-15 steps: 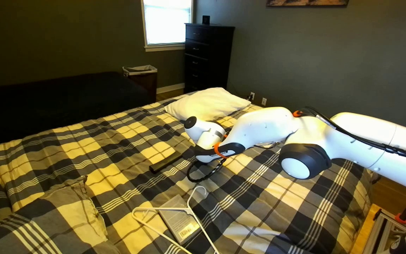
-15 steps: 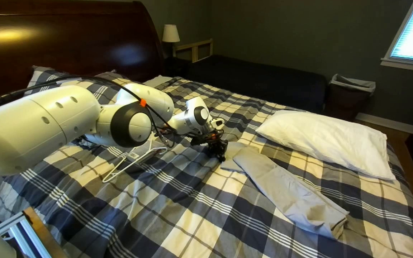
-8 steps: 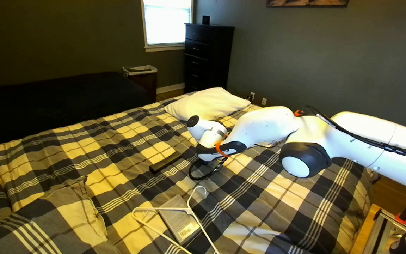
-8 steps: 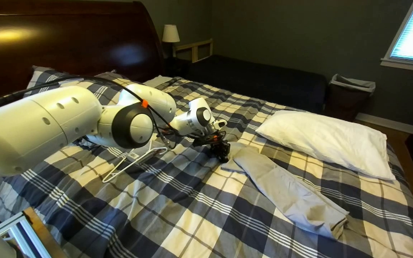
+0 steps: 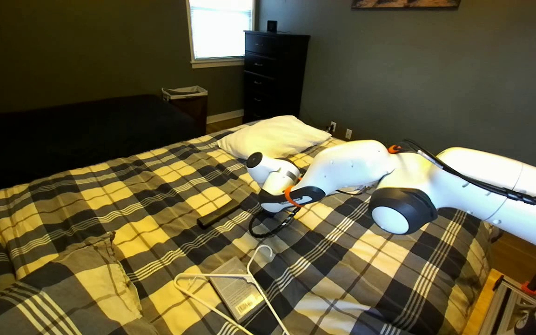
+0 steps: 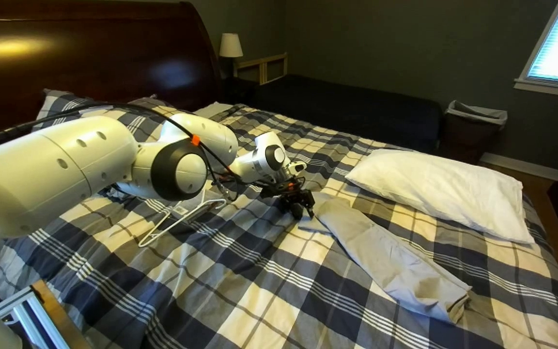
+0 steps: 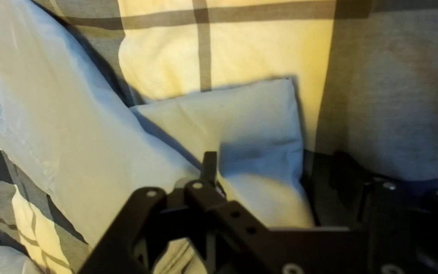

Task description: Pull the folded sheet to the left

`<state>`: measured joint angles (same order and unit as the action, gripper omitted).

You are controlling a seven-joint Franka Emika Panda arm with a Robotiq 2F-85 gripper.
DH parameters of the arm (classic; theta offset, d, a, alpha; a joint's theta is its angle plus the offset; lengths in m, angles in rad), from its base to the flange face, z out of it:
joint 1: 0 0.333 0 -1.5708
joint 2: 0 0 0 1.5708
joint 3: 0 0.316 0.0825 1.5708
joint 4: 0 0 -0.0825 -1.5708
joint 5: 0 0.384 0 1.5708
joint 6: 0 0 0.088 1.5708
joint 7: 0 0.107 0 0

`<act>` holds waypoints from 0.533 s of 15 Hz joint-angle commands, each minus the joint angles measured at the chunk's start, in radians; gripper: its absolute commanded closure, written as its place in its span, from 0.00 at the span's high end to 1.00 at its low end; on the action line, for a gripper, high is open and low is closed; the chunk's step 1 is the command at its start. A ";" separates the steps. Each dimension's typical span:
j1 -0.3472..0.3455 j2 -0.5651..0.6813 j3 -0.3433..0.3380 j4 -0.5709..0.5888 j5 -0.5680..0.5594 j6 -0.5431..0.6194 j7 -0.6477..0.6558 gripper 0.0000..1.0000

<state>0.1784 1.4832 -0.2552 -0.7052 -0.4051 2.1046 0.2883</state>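
Note:
The folded sheet (image 6: 390,261), grey-tan and plain, lies slantwise across the plaid bed in an exterior view. By its near-arm end a flat, paler grey piece of cloth (image 6: 314,225) pokes out from under it; whether the two are one cloth I cannot tell. My gripper (image 6: 304,213) is low over that paler piece. The wrist view shows the jaws apart, one finger (image 7: 209,167) over the cloth and the other dark at the right, with a loose hump of cloth between them, not pinched. In an exterior view the arm (image 5: 277,181) hides the gripper and most of the sheet.
A white pillow (image 6: 439,194) lies beyond the sheet. Closer to the headboard are a white hanger (image 5: 249,277), a grey box (image 5: 240,291) under it, and a dark bar (image 5: 218,214). A plaid pillow (image 5: 77,284) sits at the bed's head.
The fingers have spread from shut to open over the last second. In that time, the arm shifted slightly toward the sheet. The cloths lie as they did.

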 commanded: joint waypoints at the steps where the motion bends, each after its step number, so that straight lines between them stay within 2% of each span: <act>1: 0.002 0.008 0.000 0.008 -0.002 -0.003 0.001 1.00; 4: -0.008 0.007 -0.005 0.000 -0.003 -0.001 0.004 0.98; 8: -0.022 0.003 -0.011 -0.011 -0.003 -0.002 0.012 0.87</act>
<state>0.1663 1.4835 -0.2617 -0.7100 -0.4057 2.1046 0.2883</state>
